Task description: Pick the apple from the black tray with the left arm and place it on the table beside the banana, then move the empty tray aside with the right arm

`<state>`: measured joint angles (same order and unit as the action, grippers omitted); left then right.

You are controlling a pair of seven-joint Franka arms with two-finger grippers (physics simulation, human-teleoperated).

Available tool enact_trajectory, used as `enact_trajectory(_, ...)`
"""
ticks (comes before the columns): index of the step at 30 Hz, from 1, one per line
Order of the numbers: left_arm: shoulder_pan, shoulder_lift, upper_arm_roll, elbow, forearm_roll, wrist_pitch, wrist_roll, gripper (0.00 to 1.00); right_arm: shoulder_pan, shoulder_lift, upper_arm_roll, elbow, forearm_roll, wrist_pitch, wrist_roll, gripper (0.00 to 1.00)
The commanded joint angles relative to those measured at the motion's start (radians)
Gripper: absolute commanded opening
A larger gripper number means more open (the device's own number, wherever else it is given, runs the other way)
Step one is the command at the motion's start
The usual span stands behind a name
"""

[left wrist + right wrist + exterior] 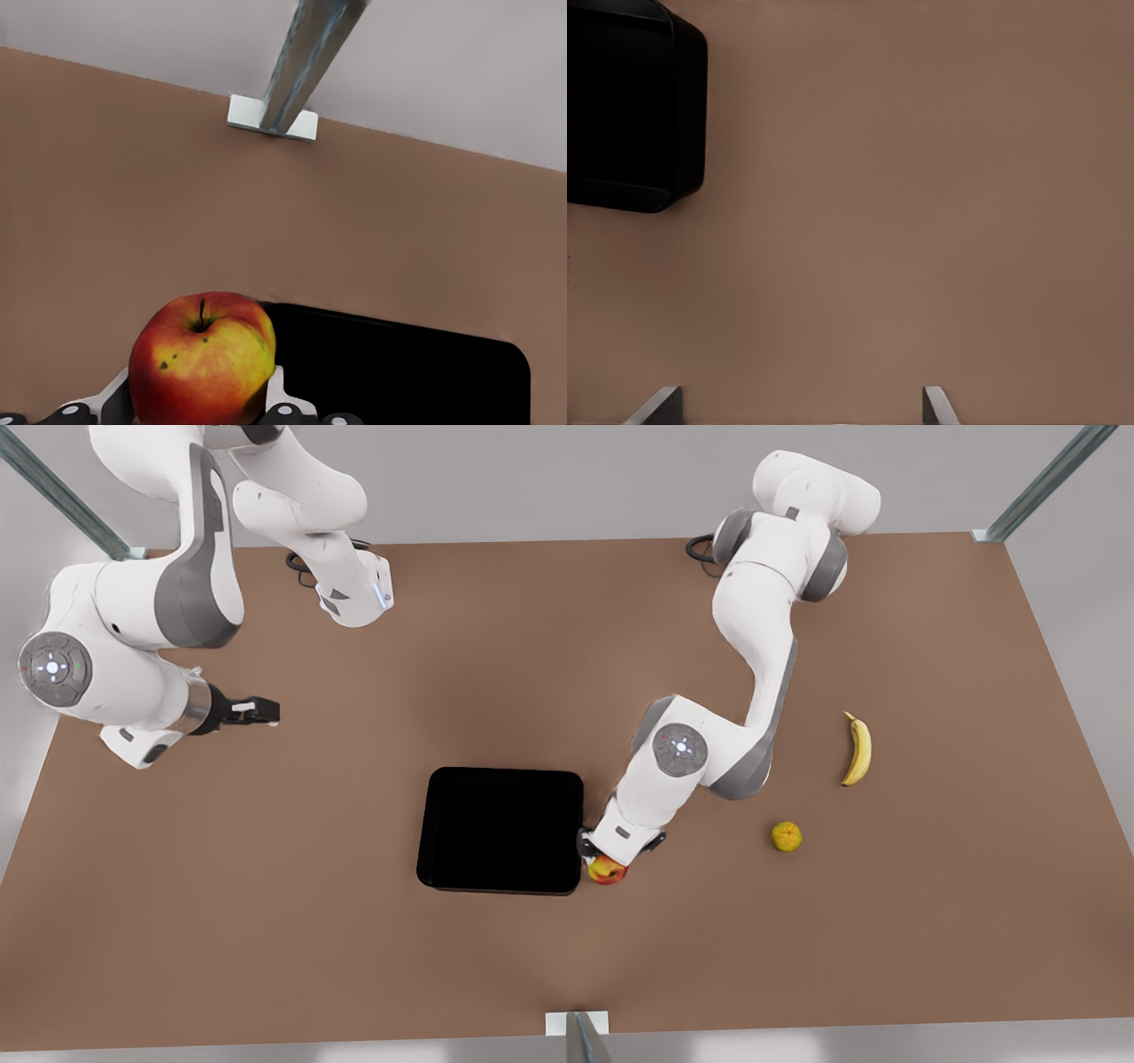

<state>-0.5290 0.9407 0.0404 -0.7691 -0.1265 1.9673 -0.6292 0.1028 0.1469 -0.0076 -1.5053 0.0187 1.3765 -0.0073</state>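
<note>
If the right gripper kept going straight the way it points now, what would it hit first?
Probably bare table: the right gripper, fingers open, faces brown tabletop. The black tray lies off to one side of that line, though depth is unclear.

The plain brown surface (354, 957) is carrying the black tray (500, 830) near its middle, a bumpy yellow-green fruit (786, 836) well off toward the front view's right, and the banana (858, 749) lying just beyond that fruit.

I see two glossy white arms with grey joint covers — round caps with small lights, black cables, black grippers.
</note>
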Motion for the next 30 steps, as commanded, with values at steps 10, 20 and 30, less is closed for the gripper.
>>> enact_trajectory(10, 0.274, -0.017, 0.003, -0.194, 0.002, -0.163, 0.652, 0.69, 0.166, 0.155, 0.175, 0.094, 0.135, 0.185, 0.842, 1.0)
enact_trajectory(20, 0.293, -0.134, 0.053, -0.26, 0.004, -0.281, 0.605, 1.0, 0.035, 0.342, 0.321, 0.073, -0.013, 0.329, 0.908, 1.0)
enact_trajectory(30, 0.394, -0.401, 0.099, -0.248, -0.042, -0.513, 0.707, 1.0, 0.041, 0.427, 0.341, 0.057, 0.013, 0.337, 0.934, 0.96)
